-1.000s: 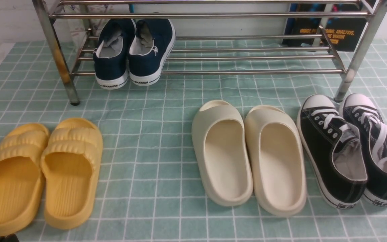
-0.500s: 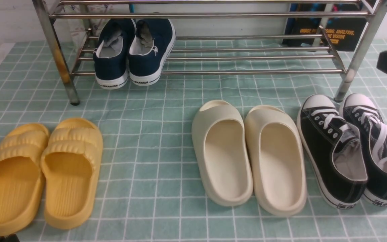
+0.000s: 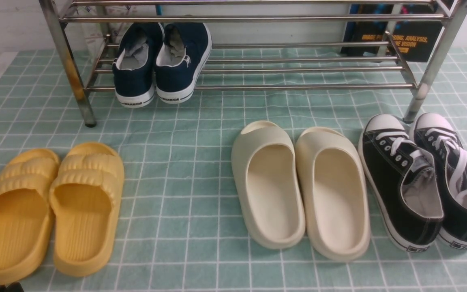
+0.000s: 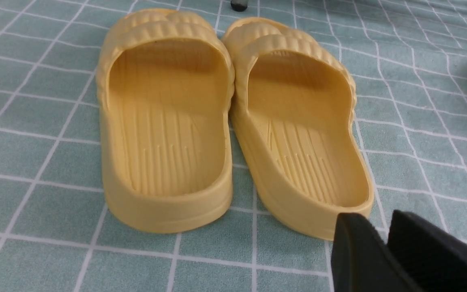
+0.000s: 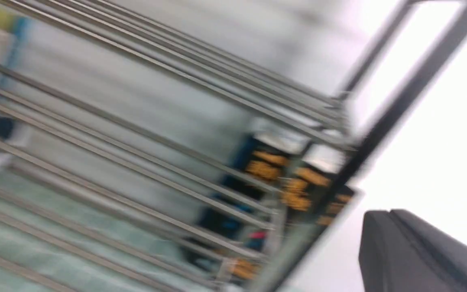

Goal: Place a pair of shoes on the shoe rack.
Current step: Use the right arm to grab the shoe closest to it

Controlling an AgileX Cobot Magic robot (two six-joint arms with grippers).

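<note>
Your right wrist view is motion-blurred: the shoe rack is smeared and the book lettering unreadable. The front view crops the rack's top tier. The frame's corner cuts off the left gripper.

place: staged lab set-up | cues: shoe rack, checked cloth, vision textbook

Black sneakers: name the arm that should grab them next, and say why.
Right. The black sneakers lie at the robot's far right, by the right leg of the shoe rack. The left end effector hangs by the yellow slippers at far left; the right end effector faces the rack's right end.
</note>
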